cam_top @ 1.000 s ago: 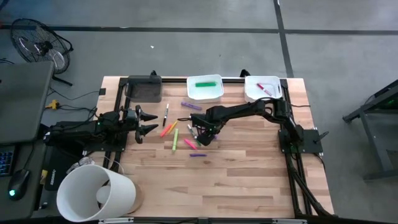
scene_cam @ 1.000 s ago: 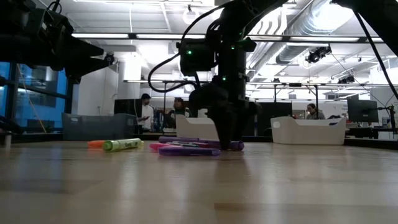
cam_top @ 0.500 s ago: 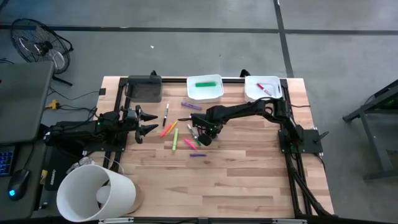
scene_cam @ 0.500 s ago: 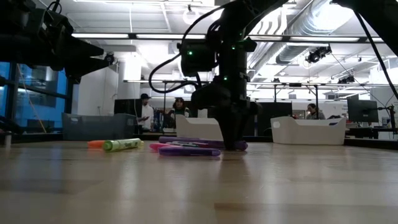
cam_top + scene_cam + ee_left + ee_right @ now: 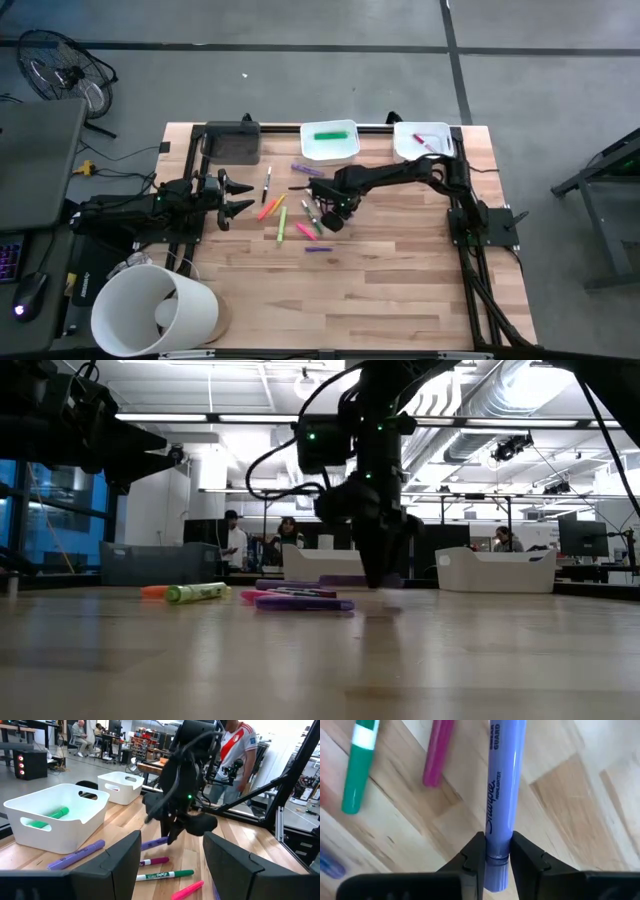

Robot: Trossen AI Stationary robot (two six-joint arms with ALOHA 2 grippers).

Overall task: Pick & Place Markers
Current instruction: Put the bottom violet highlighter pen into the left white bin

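Several markers (image 5: pixel 282 222) in orange, yellow-green, pink, green, black and purple lie flat on the wooden table around its middle. My right gripper (image 5: pixel 330 214) points down over them and is shut on a lavender marker (image 5: pixel 502 780), which also shows in the left wrist view (image 5: pixel 155 842). A green marker (image 5: pixel 360 765) and a magenta one (image 5: pixel 437 752) lie below it. My left gripper (image 5: pixel 236 197) waits open and level at the table's left side, touching nothing. My right gripper pinches the lavender marker near one end, by its cap seam (image 5: pixel 498 837), between the two fingers (image 5: pixel 475 852). The fingers come from above, pointing down, and lie across the marker. The marker hangs about level, a little above the table (image 5: pixel 345 580).
At the far edge stand a white tray (image 5: pixel 330 150) holding a green marker, a white tray (image 5: pixel 410 150) holding a red one, and a dark grey tray (image 5: pixel 232 142). A white bucket (image 5: pixel 155 310) stands off the near left corner. People show in the room behind.
My right gripper has risen a little from the table with the lavender marker between its fingers. The marker, which lay on the wood among the others, now hangs clear of it. The other markers have stayed where they were.
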